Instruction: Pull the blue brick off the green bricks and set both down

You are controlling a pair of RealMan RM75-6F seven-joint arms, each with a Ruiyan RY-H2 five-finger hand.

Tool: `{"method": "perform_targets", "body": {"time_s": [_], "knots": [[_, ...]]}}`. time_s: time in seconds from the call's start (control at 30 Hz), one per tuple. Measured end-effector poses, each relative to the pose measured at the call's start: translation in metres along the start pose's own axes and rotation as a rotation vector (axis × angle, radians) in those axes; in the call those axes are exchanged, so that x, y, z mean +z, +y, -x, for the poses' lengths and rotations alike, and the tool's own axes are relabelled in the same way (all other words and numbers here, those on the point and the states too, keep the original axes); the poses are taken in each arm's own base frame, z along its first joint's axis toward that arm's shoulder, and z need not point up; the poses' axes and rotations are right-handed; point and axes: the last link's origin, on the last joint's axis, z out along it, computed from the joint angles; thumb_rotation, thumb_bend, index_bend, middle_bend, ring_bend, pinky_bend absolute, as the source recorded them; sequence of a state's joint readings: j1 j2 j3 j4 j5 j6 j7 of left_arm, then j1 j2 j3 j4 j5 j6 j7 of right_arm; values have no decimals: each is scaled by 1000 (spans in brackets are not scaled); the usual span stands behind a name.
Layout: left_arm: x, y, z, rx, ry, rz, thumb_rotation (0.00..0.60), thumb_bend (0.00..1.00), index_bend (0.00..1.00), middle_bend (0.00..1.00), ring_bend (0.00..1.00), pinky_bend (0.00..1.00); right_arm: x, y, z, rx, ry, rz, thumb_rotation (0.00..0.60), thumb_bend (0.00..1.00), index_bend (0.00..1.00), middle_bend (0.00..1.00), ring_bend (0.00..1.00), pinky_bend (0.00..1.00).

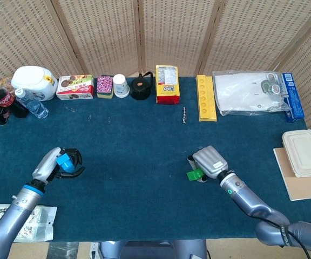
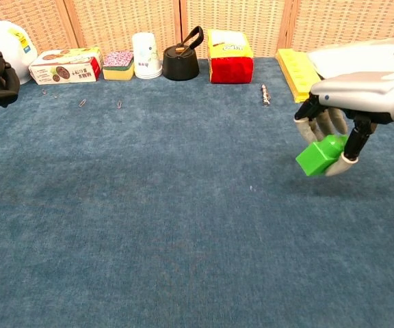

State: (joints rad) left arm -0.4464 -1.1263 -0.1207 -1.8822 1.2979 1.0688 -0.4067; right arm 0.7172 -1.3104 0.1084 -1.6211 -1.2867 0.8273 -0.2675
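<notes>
Along the back edge of the counter [image 1: 144,135] we've got a white jug [image 1: 34,82], a snack box [image 1: 74,87], a sponge [image 1: 105,86], a white paper cup [image 1: 121,85], a black kettle [image 1: 141,88] and a yellow-red packet [image 1: 167,84], all in a row. Right of those we see a yellow tray [image 1: 205,97] beside a clear plastic bag [image 1: 249,92], with a blue box [image 1: 292,96] at its far side. Off the right edge sits a lidded container [image 1: 304,152] on a notebook [image 1: 301,186]. Far left, we spot cola bottles [image 1: 3,102].
</notes>
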Motion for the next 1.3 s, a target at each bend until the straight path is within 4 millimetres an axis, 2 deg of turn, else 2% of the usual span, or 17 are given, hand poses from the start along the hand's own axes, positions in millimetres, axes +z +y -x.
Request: {"method": "perform_targets", "body": {"time_s": [0.23,0.3,0.57,0.8,1.0,1.17,1.3], "knots": [[0,-4,-3,43,8,-9,600,333,782,603,551,613,2,3,9,-83,-54,33,600,78,216,292,296,293],[0,-4,-3,63,9,-13,600,335,782,604,551,613,0,3,9,-96,-72,46,600,78,174,258,268,273],[5,-7,-5,194,23,-21,600,335,782,604,552,613,-10,2,-10,-117,-46,76,600,78,157,249,260,262],[16,-9,-1,350,42,-21,600,336,781,604,551,601,-27,6,-45,-129,74,124,600,77,156,252,260,261],[28,-6,4,499,46,-12,600,334,782,604,551,540,-40,10,-69,-110,158,140,600,78,156,256,261,261],[38,-2,15,644,47,11,600,328,782,603,542,483,-46,10,-79,-91,193,137,600,79,156,258,264,261],[47,3,34,732,57,40,600,328,782,603,481,466,-52,11,-84,-82,208,135,600,78,156,261,269,261]]}}
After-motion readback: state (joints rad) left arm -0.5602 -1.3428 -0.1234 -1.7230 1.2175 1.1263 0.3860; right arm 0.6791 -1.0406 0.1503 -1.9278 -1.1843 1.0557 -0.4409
